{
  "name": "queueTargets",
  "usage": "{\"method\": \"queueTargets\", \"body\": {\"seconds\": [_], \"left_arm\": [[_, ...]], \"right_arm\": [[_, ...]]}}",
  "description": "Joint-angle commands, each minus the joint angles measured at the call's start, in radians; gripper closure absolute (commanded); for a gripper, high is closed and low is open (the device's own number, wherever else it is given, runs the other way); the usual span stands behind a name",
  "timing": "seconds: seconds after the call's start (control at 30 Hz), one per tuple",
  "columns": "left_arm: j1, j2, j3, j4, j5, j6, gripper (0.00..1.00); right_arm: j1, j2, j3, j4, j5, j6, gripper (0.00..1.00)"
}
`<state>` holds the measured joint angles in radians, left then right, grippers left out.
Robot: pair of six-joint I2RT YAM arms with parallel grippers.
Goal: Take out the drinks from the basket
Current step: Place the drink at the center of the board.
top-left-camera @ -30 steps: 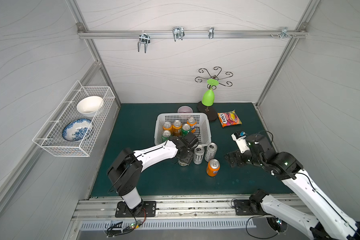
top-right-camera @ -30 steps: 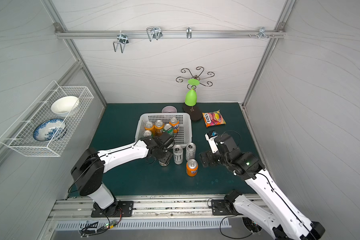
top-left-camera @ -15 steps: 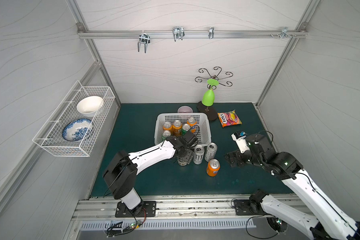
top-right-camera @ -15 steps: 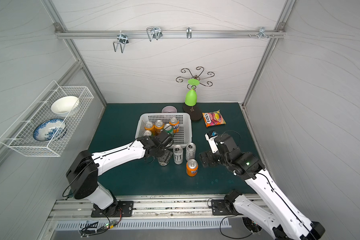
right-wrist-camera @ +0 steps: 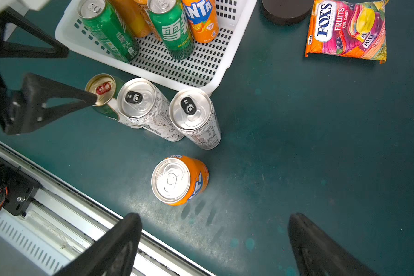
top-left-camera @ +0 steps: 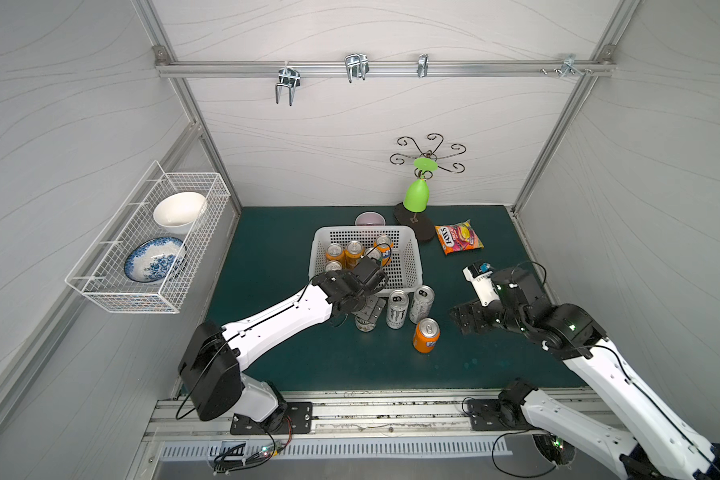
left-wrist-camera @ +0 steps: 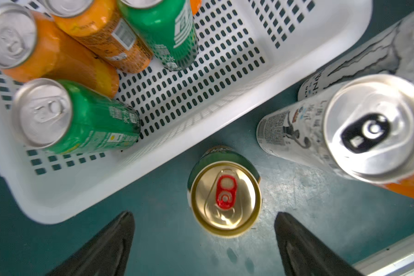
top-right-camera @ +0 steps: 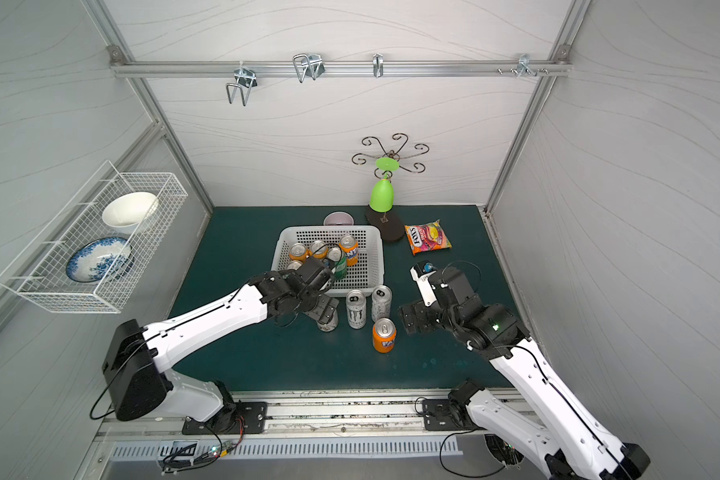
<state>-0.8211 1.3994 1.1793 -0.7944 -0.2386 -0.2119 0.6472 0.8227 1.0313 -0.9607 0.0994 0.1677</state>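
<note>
FAR LEFT TO RIGHT: A white wire rack with two bowls in it is seen fixed to the side wall. Over the dark green mat, the left gripper is held just above a gold-topped can. Its fingers are spread wide on either side of the can and clear of it, so nothing is gripped. The gold-topped can is stood upright on the mat, just outside the front wall of the white basket. Five drinks are seen inside the basket: three orange cans and two green cans, grouped toward its left and back. Right of the gold-topped can, two taller silver-white cans are stood close together in front of the basket. A lone orange can is set apart from them, nearer the front edge of the mat. Further right, the right gripper is held above the mat near the lone orange can, its jaws wide apart and empty. A colourful candy bag is seen lying flat at the back right, apart from the basket.
</note>
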Motion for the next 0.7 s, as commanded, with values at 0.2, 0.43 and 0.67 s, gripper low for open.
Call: {"method": "queueTargets", "body": {"seconds": [0.2, 0.43, 0.67], "left_arm": [[0.089, -0.119, 0.111, -0.110, -0.045, 0.067, 0.02], [0.218, -0.128, 0.180, -0.133, 0.046, 0.092, 0.02], [0.278, -0.068, 0.239, -0.126, 0.080, 0.108, 0.03]], "right_arm": [[-0.011, 0.019, 0.044, 0.015, -0.007, -0.013, 0.01], [-0.032, 0.045, 0.038, 0.057, -0.041, -0.023, 0.01], [-0.050, 0.067, 0.046, 0.072, -0.055, -0.033, 0.01]]}}
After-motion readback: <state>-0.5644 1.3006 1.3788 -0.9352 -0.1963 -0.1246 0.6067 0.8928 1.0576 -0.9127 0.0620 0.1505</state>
